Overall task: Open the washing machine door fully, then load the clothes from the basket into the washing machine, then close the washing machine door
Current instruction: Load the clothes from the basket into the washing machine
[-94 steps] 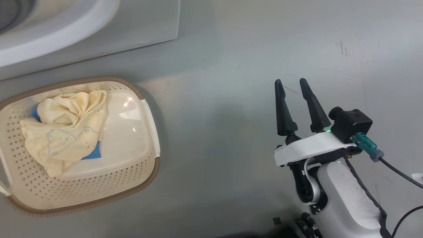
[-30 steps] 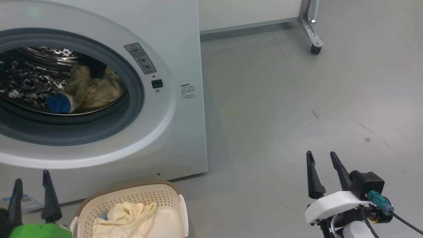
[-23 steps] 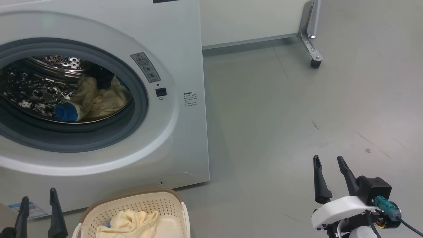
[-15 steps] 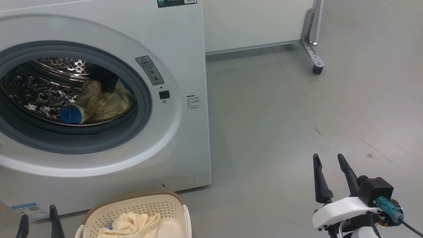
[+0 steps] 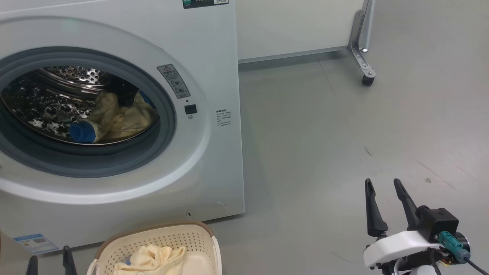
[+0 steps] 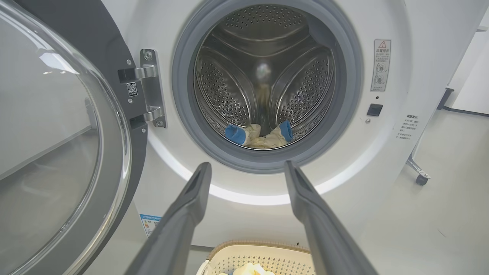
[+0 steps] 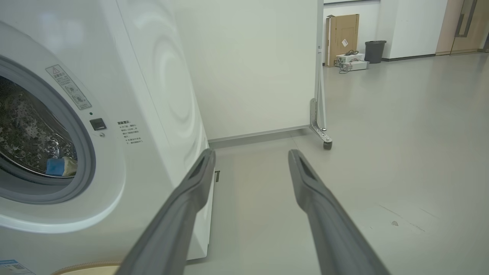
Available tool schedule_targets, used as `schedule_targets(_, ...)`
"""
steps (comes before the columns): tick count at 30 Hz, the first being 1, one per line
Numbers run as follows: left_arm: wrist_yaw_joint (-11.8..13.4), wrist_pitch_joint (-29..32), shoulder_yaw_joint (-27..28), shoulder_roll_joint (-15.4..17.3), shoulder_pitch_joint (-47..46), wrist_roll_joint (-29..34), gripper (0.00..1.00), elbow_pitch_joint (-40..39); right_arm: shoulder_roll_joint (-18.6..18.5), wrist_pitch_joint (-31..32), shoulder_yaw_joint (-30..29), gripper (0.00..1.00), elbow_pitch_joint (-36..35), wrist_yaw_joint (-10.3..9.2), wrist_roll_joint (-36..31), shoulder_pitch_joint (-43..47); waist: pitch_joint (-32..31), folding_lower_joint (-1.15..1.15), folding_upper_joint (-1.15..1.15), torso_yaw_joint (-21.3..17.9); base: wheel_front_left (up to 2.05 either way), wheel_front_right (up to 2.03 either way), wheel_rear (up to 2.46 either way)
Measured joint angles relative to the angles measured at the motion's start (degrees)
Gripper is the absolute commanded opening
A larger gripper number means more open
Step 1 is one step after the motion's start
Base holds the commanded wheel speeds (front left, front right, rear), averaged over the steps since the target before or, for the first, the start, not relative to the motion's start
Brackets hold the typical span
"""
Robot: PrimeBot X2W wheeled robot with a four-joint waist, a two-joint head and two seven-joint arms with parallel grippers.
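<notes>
The washing machine (image 5: pixel 214 57) stands at the left with its drum uncovered. The washing machine door (image 6: pixel 49 133) hangs swung open on its hinge at the left of the left wrist view. Pale yellow clothes (image 5: pixel 122 118) with blue pieces lie at the bottom of the drum. More yellow clothes (image 5: pixel 153 259) lie in the basket (image 5: pixel 168 238) on the floor before the machine. My left gripper (image 6: pixel 246 166) is open and empty, above the basket and pointing at the drum mouth; its tips (image 5: pixel 49 261) peek up at the bottom left. My right gripper (image 5: pixel 382 181) is open and empty over bare floor, right of the machine.
A white partition on a metal leg with a caster (image 5: pixel 367 79) stands behind and right of the machine. A cardboard box (image 7: pixel 340 36) and a dark bin (image 7: pixel 375 51) sit far across the room. Grey floor (image 5: pixel 324 152) stretches to the right.
The head view has swung up from the basket to the machine front. Within the last second my left gripper's fingers sank toward the view's bottom edge. Both grippers stayed open.
</notes>
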Motion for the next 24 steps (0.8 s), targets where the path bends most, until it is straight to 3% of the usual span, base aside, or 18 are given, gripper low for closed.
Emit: schedule_targets(24, -2.92, 0.00, 0.02, -2.25, 3.66, 2.27, 1.00, -0.68, -0.13, 1.63, 0.12, 1.00, -2.27, -0.51, 0.00, 2.13, 0.76, 0.00, 0.00, 0.43, 0.00, 0.00, 0.00)
